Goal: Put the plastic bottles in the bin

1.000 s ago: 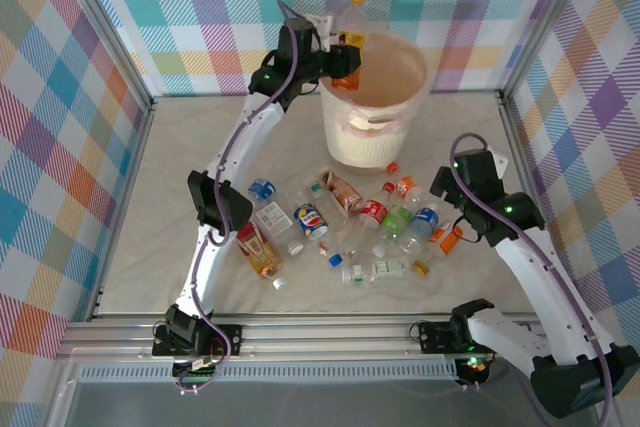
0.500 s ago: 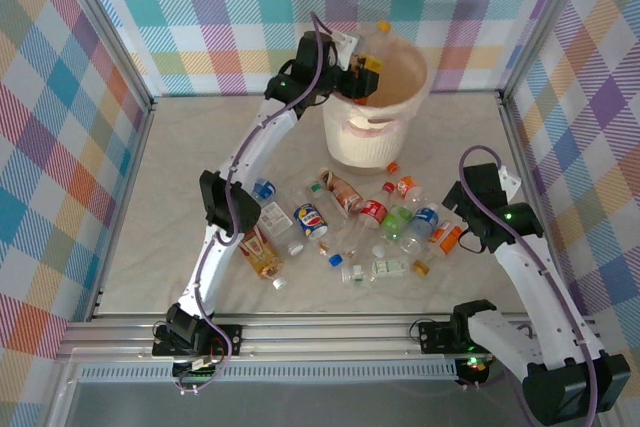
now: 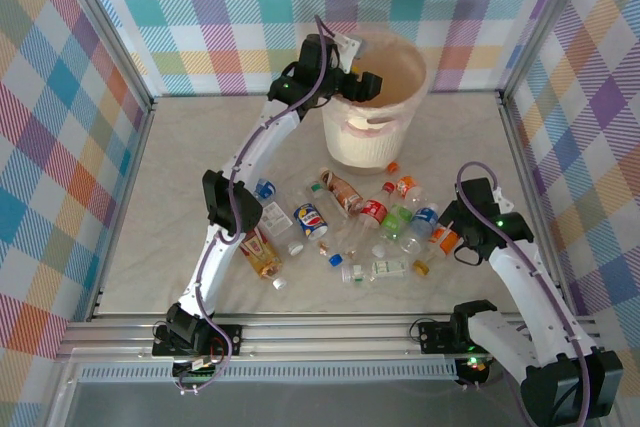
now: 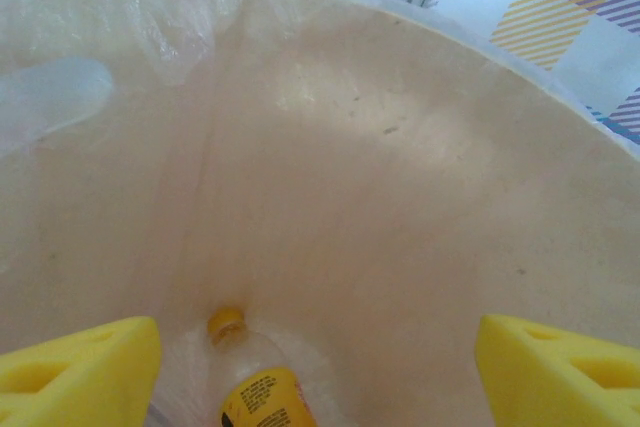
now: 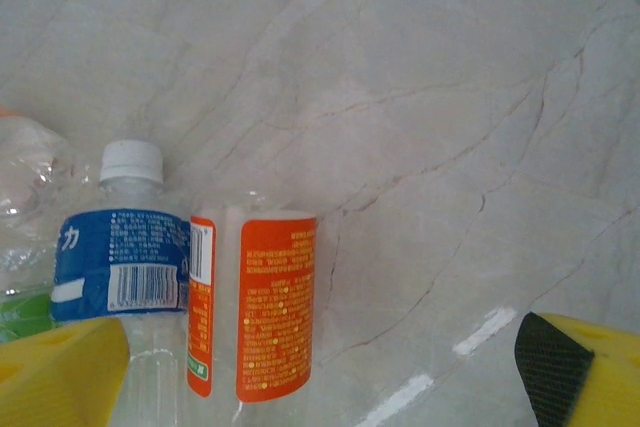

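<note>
My left gripper [image 3: 362,84] hangs over the mouth of the bin [image 3: 385,147], its yellow pads [image 4: 75,372] spread wide with nothing between them. Below them, on the bin's bottom, lies a yellow-capped bottle [image 4: 262,395] with a yellow label. My right gripper [image 3: 455,240] is low over the marbled table [image 5: 450,97], fingers [image 5: 55,372] fully spread and empty. An orange-labelled bottle [image 5: 262,307] lies between them, nearer one finger than the other, with a blue-labelled, white-capped bottle [image 5: 125,267] just beside it. The other plastic bottles [image 3: 310,219] lie scattered to the left of my right fingertips.
</note>
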Tool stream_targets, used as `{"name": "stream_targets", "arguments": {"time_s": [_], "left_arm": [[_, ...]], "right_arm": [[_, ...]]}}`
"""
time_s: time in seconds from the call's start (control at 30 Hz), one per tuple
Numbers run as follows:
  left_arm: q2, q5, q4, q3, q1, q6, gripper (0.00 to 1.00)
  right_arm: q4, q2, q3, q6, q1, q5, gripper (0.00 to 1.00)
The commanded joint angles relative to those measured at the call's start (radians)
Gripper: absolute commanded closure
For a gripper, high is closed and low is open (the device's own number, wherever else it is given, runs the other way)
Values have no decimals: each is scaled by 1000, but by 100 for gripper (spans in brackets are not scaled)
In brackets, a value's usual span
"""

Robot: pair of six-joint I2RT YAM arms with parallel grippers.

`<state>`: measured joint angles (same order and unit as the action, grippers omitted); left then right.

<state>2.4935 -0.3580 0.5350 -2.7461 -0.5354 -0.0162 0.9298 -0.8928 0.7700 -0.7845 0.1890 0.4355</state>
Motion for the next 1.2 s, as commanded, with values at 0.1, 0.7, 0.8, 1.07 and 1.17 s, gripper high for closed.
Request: {"name": "stream_targets", "arguments": {"time_s": [0.1,0.7,0.8,1.07,1.17], "left_arm": [[-47,16,1,-10,-15,-8,12],[-312,191,136,-9,-19,30,0],[-351,268,204,11,-19,49,0],[-645,365,54,465,-19,109,0],[-763,402,-19,636,-18,121,0]], "right_arm": [[-9,15,-54,-42,-12,-112,0],[-195,-63,-141,-21,-44,-269,17],[-216,-78,-150,-19,-56,-273,20],[-246,-94,-187,-16,-92,-296,26],[-257,-98,-203,-15,-103,-301,26]]}}
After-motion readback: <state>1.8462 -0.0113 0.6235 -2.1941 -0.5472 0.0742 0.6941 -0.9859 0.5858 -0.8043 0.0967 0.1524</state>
